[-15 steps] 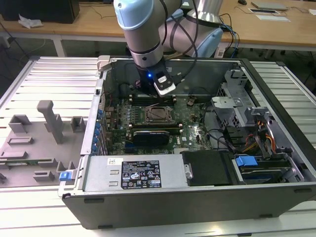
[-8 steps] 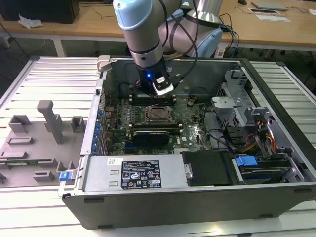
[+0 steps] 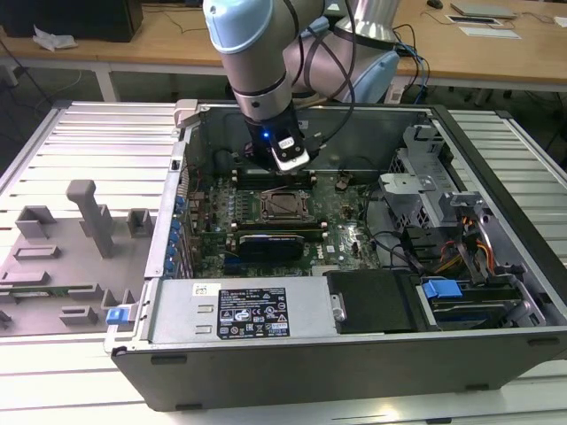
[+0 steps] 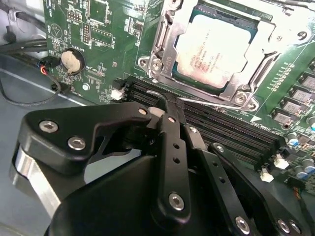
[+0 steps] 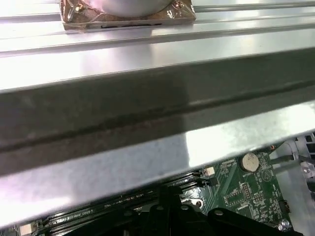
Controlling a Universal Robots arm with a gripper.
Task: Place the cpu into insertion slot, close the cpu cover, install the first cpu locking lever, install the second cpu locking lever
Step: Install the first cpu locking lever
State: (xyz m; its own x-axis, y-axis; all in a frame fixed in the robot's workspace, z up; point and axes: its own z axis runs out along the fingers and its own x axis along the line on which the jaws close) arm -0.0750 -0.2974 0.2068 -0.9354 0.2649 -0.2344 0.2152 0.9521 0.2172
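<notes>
Black gripper (image 4: 168, 104) fingers fill the foreground of the second wrist view, pinched together with nothing seen between them. The tips sit right at a thin locking lever (image 4: 221, 105), a steel wire along the socket's near edge. Contact likely but can't confirm, and can't tell if the wire is hooked down.

The cpu (image 4: 216, 46) lies flat inside the insertion slot (image 3: 285, 205), silver top up. The cpu cover (image 4: 165, 54) is down around it, with the chip showing through its window.

Handling, as judgement:
- The chip is light, rigid and fragile underneath, so edges only.
- The lever is springy, thin and slick, best pushed near its free end, and a tip could slip off onto the memory slots (image 4: 221, 128).

Containers:
- The open computer case (image 3: 354, 372) holds the motherboard (image 4: 98, 49), a coin cell (image 4: 72, 60), a drive cage (image 3: 416, 190) and cables.
- A grey fixture tray (image 3: 80, 257) sits outside the case on the exterior view's left.
</notes>
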